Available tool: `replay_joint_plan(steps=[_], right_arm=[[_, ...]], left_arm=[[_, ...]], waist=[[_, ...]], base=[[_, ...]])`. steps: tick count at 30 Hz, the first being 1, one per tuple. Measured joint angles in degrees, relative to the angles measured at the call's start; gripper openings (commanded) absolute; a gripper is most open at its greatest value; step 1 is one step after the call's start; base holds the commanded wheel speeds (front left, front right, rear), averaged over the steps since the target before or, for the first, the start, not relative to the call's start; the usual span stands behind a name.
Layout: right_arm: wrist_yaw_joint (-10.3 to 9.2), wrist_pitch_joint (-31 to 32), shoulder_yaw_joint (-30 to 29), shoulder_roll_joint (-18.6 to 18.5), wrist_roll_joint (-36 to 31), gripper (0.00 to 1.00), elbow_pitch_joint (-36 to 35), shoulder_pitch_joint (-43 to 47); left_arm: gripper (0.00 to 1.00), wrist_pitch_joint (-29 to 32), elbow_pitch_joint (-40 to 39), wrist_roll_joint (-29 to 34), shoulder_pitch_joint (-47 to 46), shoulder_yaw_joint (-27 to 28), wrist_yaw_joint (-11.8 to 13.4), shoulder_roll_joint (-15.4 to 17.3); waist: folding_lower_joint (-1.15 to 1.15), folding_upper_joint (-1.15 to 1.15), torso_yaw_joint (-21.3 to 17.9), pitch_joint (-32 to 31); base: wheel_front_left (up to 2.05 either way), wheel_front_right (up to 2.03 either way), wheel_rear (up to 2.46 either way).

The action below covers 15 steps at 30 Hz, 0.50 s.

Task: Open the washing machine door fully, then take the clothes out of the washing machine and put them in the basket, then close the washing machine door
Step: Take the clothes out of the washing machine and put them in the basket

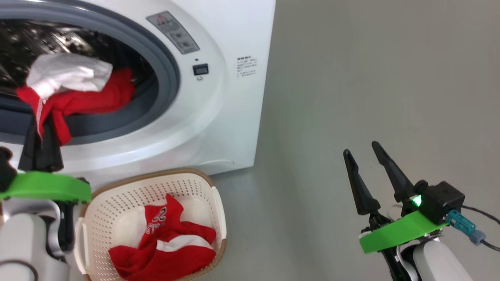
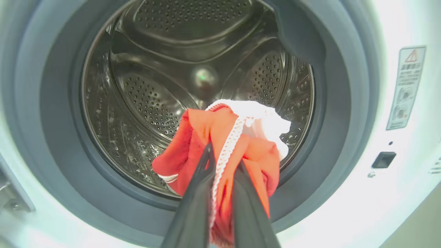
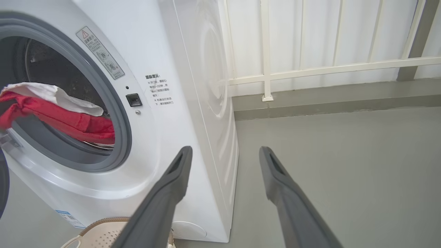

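soft red-and-white clothes pinched in my left gripper before the perforated steel drum; right gripper spread wide, empty

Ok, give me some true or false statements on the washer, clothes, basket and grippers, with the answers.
1. The left gripper is shut on a garment at the mouth of the washer. True.
2. The basket is empty. False: a second garment lies in it.
3. The right gripper is open and holds nothing. True.
4. The washer is shut. False: its drum is open to view.
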Motion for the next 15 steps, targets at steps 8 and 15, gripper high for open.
replay_joint_plan(steps=[8,15], right_arm=[[0.00,0.00,-0.09,-0.03,0.00,1.00,0.41,2.47],[0.00,0.00,-0.04,-0.14,0.00,1.00,0.62,4.07]], left_arm=[[0.00,0.00,-12.23,2.68,8.03,1.13,0.07,-2.43],[0.00,-0.14,-22.08,3.18,14.02,1.87,0.58,-3.52]], waist=[[0.00,0.00,1.52,-4.11],[0.00,0.00,2.21,-6.63]], base=[[0.00,0.00,0.00],[0.00,0.00,0.00]])
